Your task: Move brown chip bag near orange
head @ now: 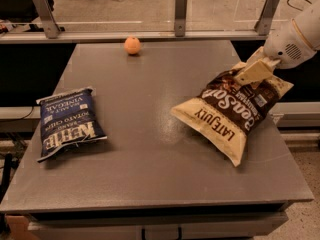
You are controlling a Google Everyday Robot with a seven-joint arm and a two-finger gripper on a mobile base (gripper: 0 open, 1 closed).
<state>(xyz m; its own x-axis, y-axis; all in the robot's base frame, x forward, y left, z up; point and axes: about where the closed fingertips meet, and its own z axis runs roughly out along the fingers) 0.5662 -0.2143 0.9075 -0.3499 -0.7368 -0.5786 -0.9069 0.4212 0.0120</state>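
Table [150,184]: grey flat top that carries all the items. It extends to the left of and below the gripper.

Brown chip bag [225,114]: lies directly under the gripper and runs down-left from it. The lower end rests on the table near the right edge. The upper end sits higher, at the gripper.

Blue chip bag [67,124]: lies flat, far to the left of the gripper and lower in the view. It is not part of the task.

Gripper [255,70]: at the right edge of the table, clamped on the upper end of the brown chip bag. One cream finger [252,71] lies across the top of the bag. The other finger is hidden beneath it.

Orange [132,45]: well apart from the gripper, up and to the left, near the far edge of the table.

Step in hand: carry the held bag toward the orange.

Procedure: raise the bag until the trailing end clears the table, or drag it slowly so the crinkly film does not slip from the grip. Travel up-left. Stop short of the orange, because the round fruit is likely to roll if the leading end strikes it. Set the bag flat before release.
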